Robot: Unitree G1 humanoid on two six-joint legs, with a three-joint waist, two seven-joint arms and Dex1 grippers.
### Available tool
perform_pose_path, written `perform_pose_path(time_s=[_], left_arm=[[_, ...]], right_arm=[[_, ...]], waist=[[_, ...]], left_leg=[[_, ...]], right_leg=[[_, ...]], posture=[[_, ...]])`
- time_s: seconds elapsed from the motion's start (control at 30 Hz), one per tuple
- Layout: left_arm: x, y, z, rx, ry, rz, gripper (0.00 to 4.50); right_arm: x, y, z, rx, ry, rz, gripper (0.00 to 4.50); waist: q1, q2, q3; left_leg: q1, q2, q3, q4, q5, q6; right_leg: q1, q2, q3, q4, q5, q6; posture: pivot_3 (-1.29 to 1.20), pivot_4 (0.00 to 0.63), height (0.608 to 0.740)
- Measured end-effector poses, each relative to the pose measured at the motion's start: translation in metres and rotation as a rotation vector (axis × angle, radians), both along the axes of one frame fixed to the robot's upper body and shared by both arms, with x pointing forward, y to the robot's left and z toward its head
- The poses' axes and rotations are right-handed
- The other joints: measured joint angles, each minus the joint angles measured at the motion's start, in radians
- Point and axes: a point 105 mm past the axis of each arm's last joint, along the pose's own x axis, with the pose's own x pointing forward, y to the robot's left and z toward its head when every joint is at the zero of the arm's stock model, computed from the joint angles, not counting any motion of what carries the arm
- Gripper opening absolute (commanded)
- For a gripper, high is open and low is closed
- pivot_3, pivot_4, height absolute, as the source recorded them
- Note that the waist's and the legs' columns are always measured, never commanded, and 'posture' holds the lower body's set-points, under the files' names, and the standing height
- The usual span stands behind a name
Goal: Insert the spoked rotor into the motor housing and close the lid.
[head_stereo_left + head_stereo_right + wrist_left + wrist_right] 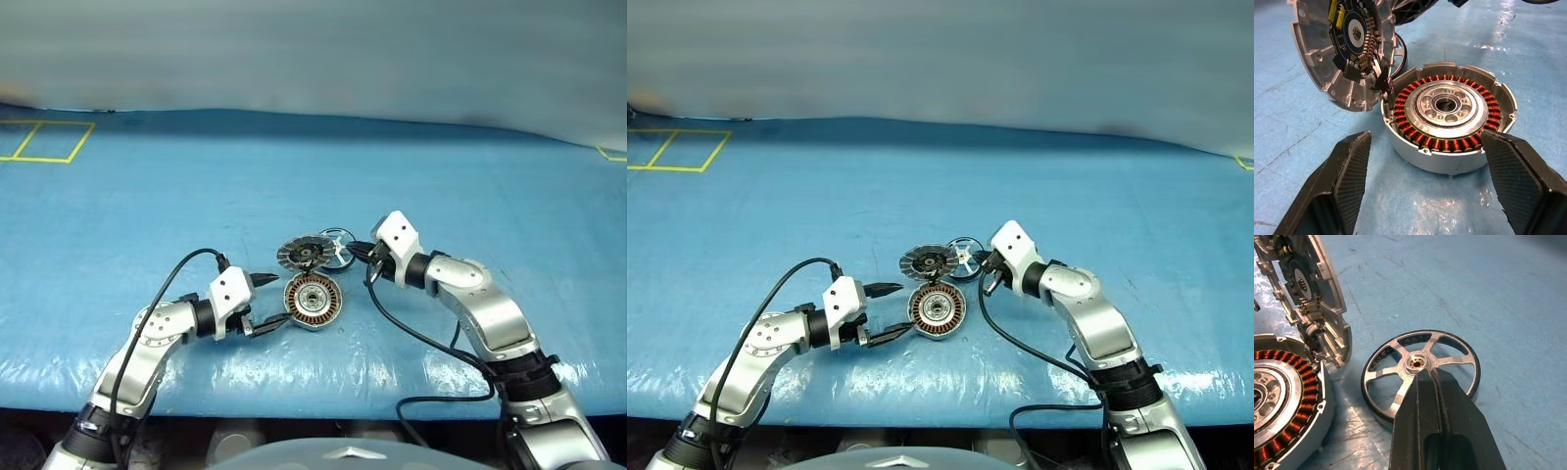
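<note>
A broad blue surface (294,186), glossy and creased like plastic sheeting, stretches before me to a pale wall, with yellow tape lines (44,142) marking a box at its far left corner. My two silver-and-black arms reach in over its near edge, bent at the elbow and angled toward each other, a black cable looping along each.

My left claw (271,299) sits low, pointing forward and to the right, its two black fingers spread wide on either side of the motor housing (313,302) and clear of its wall. The textured finger pads (1352,171) flank the puck without touching it.

My right claw (357,251) points forward and to the left, tipped slightly down, its fingers pressed together with nothing between them; their joined tips hover at the hub of the spoked rotor (1420,372).

The motor housing rests flat near the surface's middle: a short round metal puck with a ring of copper-orange windings around a machined silver hub. The lid (302,255) stands open, tilted up from the housing's far edge, ribbed silver rim around a dark inner face.

The spoked rotor lies flat just beside the lid, on its right, a shiny six-spoked wheel with a dark rim.
</note>
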Motion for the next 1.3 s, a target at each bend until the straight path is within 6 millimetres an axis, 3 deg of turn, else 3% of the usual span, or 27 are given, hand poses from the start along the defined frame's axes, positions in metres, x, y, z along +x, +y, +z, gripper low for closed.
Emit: perform_pose_path(time_s=[0.07,0.3,0.5,1.07,1.3], left_arm=[[0.0,0.0,0.0,0.0,0.001,0.0,3.81],[-0.002,0.001,-0.003,0.001,0.01,0.011,3.81],[-0.002,0.003,-0.005,0.001,0.016,0.03,3.81],[-0.002,0.002,-0.006,-0.001,0.012,0.04,3.81],[-0.001,0.002,-0.006,0.001,0.007,0.038,3.81]], right_arm=[[0.0,0.006,0.002,-0.006,-0.012,0.046,0.59],[0.011,0.01,-0.007,-0.178,-0.059,0.117,2.88],[0.017,0.02,-0.004,-0.272,-0.085,0.215,2.88],[0.019,0.018,-0.014,-0.422,-0.075,0.319,2.88],[0.021,0.009,-0.012,-0.493,-0.101,0.33,0.85]], waist=[[0.0,0.0,0.0],[0.0,0.001,0.0],[-0.001,0.001,0.001],[0.001,0.001,0.001],[0.001,0.001,0.0]], left_leg=[[0.0,0.0,0.0,0.0,0.0,0.0],[0.0,0.0,0.0,0.0,0.0,0.0],[0.0,0.0,-0.001,0.0,0.0,0.0],[0.001,0.0,-0.001,0.001,0.0,0.0],[0.004,0.0,0.0,0.001,0.0,0.0]], right_leg=[[0.0,0.0,0.0,0.0,0.0,0.0],[0.0,-0.001,0.0,0.0,0.0,0.0],[0.0,0.0,-0.001,0.0,0.0,0.0],[0.002,-0.001,0.0,0.0,0.001,0.001],[0.004,0.0,0.0,0.0,0.001,0.0]], posture=[[0.0,0.15,0.74],[0.0,0.15,0.74],[0.0,0.15,0.74],[0.0,0.15,0.74],[0.0,0.15,0.74]])
